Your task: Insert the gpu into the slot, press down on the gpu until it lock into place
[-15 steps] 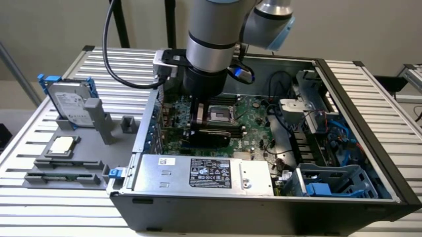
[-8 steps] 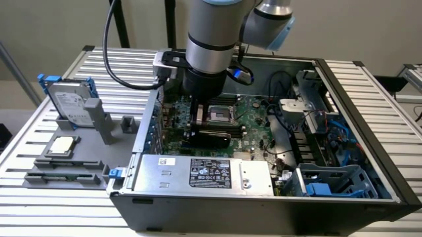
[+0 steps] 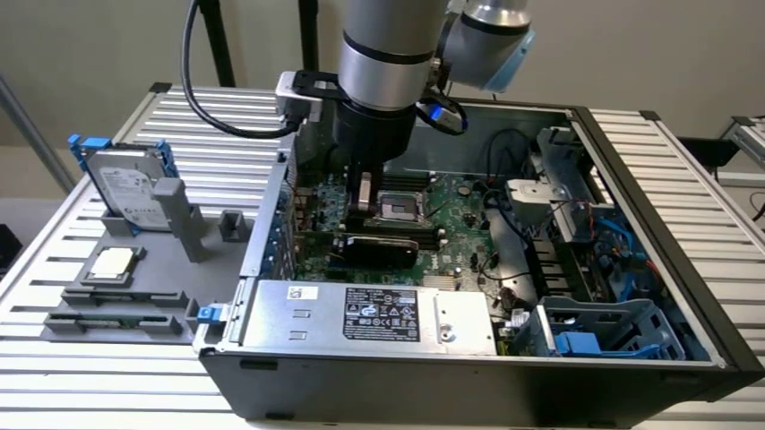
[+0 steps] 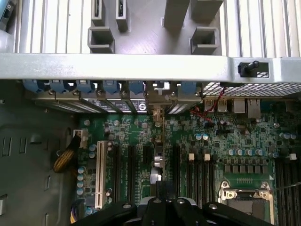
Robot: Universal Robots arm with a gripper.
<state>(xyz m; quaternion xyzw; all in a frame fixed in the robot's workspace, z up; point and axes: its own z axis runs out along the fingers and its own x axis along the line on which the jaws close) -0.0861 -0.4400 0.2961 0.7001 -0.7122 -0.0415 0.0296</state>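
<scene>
In the exterior view, the arm is reaching down into the open computer case (image 3: pixel 669 296), and the gripper (image 3: pixel 358 202) is hovering over the motherboard (image 3: pixel 460 219). Its fingers are pressed together, pinching nothing that I can make out. The gpu (image 3: pixel 376 246) is sitting just below the fingers, its one glossy black shroud standing across the board; its slot is hidden under it. To do this step well, I judge the closed fingers should be bearing straight down on the card's top edge, evenly, so that it is not tilting as it seats. One hard drive (image 3: pixel 125 193) is standing on the surface, well apart from the fingers.

In the wrist view, the gripper (image 4: pixel 162 200) is closed above the card's thin edge (image 4: pixel 157 146), which is running away from the fingers toward the row of seven blue bracket clips (image 4: pixel 110 87). One white slot (image 4: pixel 99 174) is lying beside them.
</scene>
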